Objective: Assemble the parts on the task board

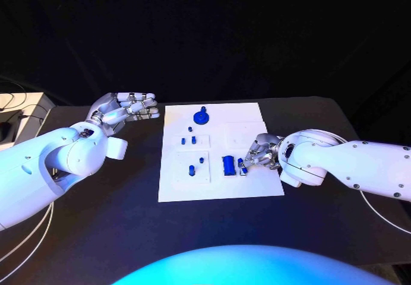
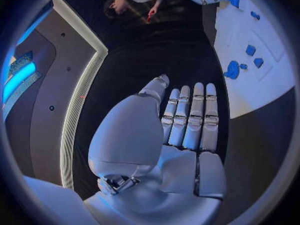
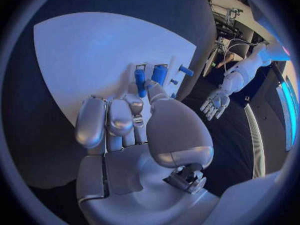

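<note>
While left hand (image 1: pixel 127 108) hovers empty, fingers apart | right hand (image 1: pixel 259 153) pinches blue part (image 3: pixel 140 81)

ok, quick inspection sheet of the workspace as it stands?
Surface: black table, task board in the middle.
Job's things: small blue parts spread over the board; round blue part at the far end; larger blue block near the right edge.
Clutter: nothing seen.
Hands: left hand held beside the board, holding nothing; right hand on the board, fingertips at the small blue cylinder beside the block, grasp unclear.
Cables: white cables by the left arm.
Surroundings: dark; pale box off the table's left.
</note>
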`<state>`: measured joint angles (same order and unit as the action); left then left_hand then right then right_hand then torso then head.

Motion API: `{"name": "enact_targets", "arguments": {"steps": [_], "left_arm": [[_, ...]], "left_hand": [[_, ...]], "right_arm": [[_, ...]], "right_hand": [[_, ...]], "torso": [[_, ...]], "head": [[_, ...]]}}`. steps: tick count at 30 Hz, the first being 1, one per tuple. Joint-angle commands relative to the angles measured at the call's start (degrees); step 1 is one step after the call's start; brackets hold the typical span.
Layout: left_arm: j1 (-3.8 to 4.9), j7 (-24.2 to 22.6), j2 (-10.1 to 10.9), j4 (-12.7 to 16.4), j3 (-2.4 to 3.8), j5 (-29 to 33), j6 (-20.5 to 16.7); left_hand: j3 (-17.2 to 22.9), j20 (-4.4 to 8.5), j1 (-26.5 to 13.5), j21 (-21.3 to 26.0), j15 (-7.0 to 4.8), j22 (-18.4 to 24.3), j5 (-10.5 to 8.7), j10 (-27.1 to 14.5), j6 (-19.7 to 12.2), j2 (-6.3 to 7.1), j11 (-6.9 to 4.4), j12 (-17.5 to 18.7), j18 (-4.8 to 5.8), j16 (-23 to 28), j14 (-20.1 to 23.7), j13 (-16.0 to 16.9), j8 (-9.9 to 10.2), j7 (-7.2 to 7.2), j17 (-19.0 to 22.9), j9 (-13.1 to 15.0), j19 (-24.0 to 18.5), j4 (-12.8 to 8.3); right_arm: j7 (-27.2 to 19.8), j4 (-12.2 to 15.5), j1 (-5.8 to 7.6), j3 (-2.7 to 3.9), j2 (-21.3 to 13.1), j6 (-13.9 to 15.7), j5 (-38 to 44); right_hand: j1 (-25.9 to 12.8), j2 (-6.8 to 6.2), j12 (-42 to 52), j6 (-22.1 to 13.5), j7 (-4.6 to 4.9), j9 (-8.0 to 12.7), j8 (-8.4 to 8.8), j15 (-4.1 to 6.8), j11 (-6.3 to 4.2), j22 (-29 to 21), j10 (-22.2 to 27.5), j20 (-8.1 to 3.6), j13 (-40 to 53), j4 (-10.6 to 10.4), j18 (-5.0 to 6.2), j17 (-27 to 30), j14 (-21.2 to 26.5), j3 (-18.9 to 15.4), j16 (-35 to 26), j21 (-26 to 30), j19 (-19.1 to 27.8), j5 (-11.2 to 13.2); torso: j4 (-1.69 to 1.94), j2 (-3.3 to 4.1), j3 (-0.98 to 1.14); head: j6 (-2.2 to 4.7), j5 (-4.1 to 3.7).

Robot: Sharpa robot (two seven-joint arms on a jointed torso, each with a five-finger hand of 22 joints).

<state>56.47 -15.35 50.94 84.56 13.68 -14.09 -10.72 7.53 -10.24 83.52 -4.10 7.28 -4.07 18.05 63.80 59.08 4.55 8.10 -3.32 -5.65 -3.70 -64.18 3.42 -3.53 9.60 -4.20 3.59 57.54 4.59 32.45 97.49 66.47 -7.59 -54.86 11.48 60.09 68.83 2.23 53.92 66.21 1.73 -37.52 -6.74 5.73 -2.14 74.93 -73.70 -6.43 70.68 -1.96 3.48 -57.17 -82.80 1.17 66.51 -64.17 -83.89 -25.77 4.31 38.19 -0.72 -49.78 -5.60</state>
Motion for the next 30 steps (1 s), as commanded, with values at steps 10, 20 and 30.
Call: {"name": "enact_targets", "arguments": {"steps": [10,20,30], "left_arm": [[0.00,-0.3,0.0,0.1,0.04,0.3,0.7],[0.00,-0.3,0.0,0.1,0.04,0.3,0.7],[0.00,-0.2,0.0,0.2,0.04,0.3,0.8]], "left_hand": [[0.0,0.16,0.1,0.2,0.03,0.1,0.25,-0.3,-0.2,0.33,0.04,-0.1,0.33,0.2,0.5,0.0,0.0,0.28,-0.1,0.0,-0.4,0.2],[0.0,0.16,0.1,0.2,0.03,0.1,0.25,-0.3,-0.2,0.33,0.04,-0.1,0.33,0.2,0.5,0.0,0.0,0.28,-0.1,0.0,-0.4,0.2],[0.0,0.16,0.1,0.2,0.03,0.1,0.25,-0.3,-0.2,0.33,0.04,-0.1,0.33,0.2,0.5,0.0,0.0,0.28,-0.1,0.0,-0.4,0.2]], "right_arm": [[-0.3,0.3,-0.14,-0.06,-0.1,-2.7,0.8],[-0.1,0.6,-0.19,-0.06,-0.2,-3.8,0.7],[0.1,0.3,-0.20,-0.06,-0.1,-3.3,0.7]], "right_hand": [[-4.6,-1.22,-0.3,-1.1,0.22,-2.8,-2.07,0.16,-0.46,8.8,-0.5,-0.18,0.0,11.3,-0.04,-0.1,-0.1,20.1,-0.3,-0.2,-2.5,-1.0],[-5.0,-1.45,-0.4,-1.0,0.05,-2.9,-2.12,0.20,-0.52,8.8,-0.5,-0.19,0.0,11.0,-0.04,0.0,-0.1,19.6,-0.4,-0.1,-2.5,-0.9],[-4.9,-1.77,-0.4,-1.0,-0.15,-2.7,-1.97,0.25,-0.60,8.8,-0.5,-0.25,0.1,10.6,-0.07,0.0,-0.1,18.2,-0.4,0.0,-2.4,-0.3]], "torso": [[-0.04,0.05,0.05],[0.05,0.03,0.02],[0.01,0.03,0.01]], "head": [[0.05,-0.01],[-0.03,-0.09],[0.05,-0.03]]}}
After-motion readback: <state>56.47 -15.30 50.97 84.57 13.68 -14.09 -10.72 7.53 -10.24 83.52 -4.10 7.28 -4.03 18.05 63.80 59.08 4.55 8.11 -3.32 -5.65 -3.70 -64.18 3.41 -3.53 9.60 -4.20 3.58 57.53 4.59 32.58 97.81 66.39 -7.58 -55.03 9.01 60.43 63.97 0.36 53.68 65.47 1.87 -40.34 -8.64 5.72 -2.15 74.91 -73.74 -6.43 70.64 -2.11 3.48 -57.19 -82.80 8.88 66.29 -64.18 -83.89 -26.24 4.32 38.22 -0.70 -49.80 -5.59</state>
